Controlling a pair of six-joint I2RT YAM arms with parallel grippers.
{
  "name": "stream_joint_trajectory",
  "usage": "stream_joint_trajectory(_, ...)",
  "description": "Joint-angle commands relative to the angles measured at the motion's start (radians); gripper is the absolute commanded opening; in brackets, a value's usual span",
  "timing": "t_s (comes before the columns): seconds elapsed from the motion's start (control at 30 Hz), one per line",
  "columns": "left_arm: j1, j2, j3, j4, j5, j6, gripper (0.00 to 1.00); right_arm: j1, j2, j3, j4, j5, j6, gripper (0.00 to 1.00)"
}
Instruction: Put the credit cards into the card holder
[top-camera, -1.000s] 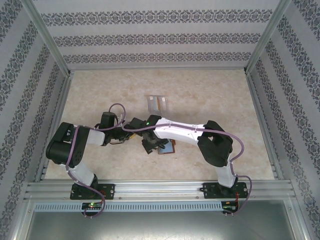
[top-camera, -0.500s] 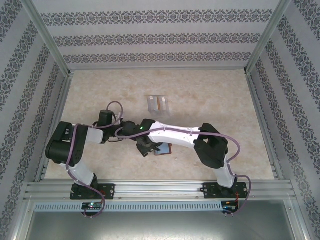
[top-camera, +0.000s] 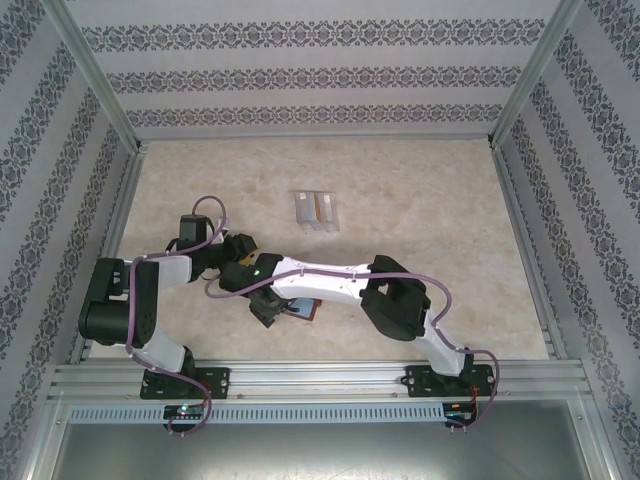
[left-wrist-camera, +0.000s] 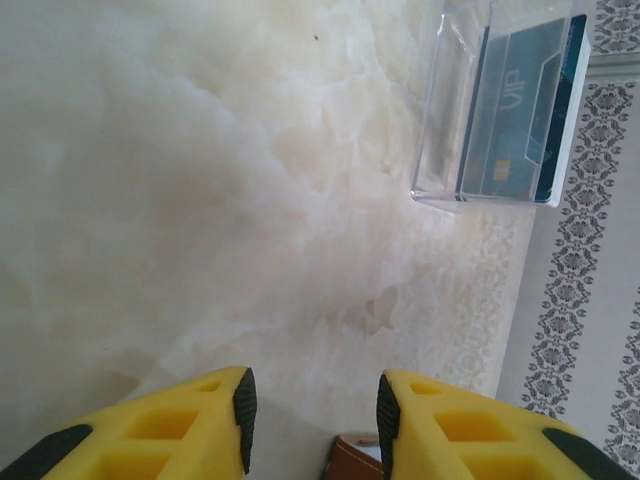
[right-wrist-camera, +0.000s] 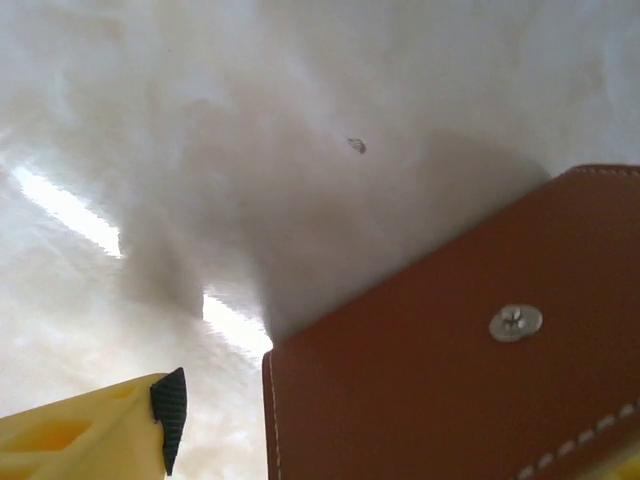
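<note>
Left fingers (top-camera: 242, 250): part open, nothing between them. In the left wrist view both black pads (left-wrist-camera: 244, 404) sit over bare worktop (left-wrist-camera: 200, 200).

Right fingers (top-camera: 266, 310): one pad (right-wrist-camera: 170, 414) sits just off the card holder's edge, not touching it. The other finger is cut off at the frame corner, so I can't tell whether they clamp anything.

Card holder (right-wrist-camera: 430, 380): reddish-brown leather, snap stud (right-wrist-camera: 515, 322) facing the right wrist camera. It sits right at the right fingers, filling the space between them. One corner also pokes in just under the gap of the left fingers.

Credit cards (left-wrist-camera: 525, 100): ahead of the left fingers and off to their right, well apart, slotted in a clear stand (left-wrist-camera: 440, 130). Their long axis runs roughly along the direction the left fingers point.

My read of the key relation: the left fingers are nearer the cards, with open worktop between, and the right fingers are already at the holder. So left fetches and right steadies. Left likely needs a wrist roll to pinch a card across its thin faces.
</note>
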Motion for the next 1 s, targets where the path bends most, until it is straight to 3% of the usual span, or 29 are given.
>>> stream_joint_trajectory(0.0, 0.014, -0.013, -0.006, -0.028, 0.015, 0.004, 0.42, 0.016, 0.009, 0.036, 0.001, -0.001, -0.062, 0.85)
stream_joint_trajectory(0.2, 0.014, -0.036, 0.004, -0.043, 0.053, 0.030, 0.54, 0.017, -0.070, -0.078, 0.147, 0.007, -0.183, 0.94)
stream_joint_trajectory(0.47, 0.014, -0.065, 0.004, -0.087, 0.067, 0.057, 0.64, -0.013, -0.160, -0.198, 0.359, -0.055, -0.309, 0.94)
stream_joint_trajectory(0.77, 0.040, -0.075, 0.011, -0.122, 0.004, 0.050, 0.65, -0.055, -0.132, -0.234, 0.486, -0.218, -0.383, 0.94)
stream_joint_trajectory(0.97, 0.066, -0.077, 0.012, -0.102, 0.042, 0.060, 0.66, -0.071, -0.118, -0.233, 0.532, -0.240, -0.399, 0.94)
